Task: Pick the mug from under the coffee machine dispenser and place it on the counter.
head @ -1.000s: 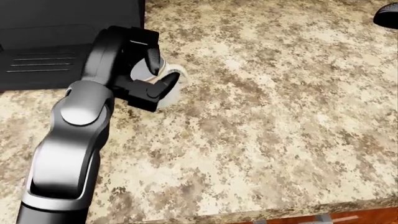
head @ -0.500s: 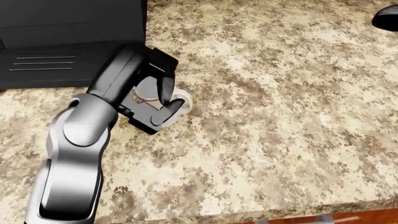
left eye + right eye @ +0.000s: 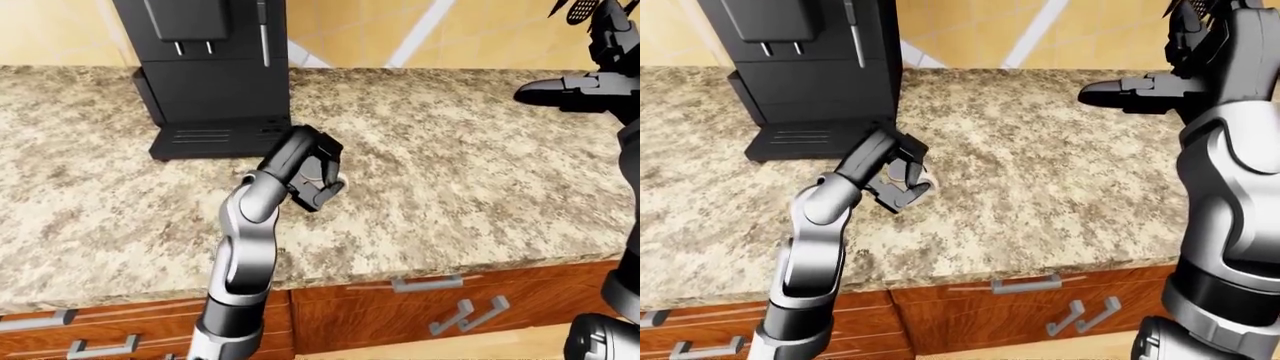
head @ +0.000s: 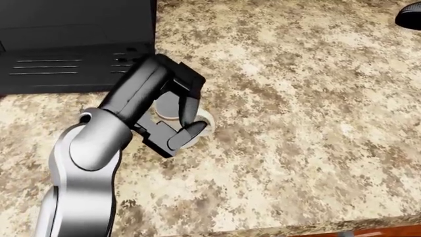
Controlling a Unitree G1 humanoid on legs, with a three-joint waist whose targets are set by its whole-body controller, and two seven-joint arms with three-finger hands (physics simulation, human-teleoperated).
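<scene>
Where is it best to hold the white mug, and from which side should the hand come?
Grip the mug round its body, coming from the head view's left, as the left hand does now. It stands upright on the counter, with the coffee machine close at upper left.

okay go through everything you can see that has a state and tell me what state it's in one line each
Mug: off the drip tray, at the counter, upright, gripped.
Left hand: shut on the mug.
Right hand: raised over the counter, holding nothing visible; fingers unclear.
Coffee machine: drip tray empty.
Drawers: closed.
</scene>
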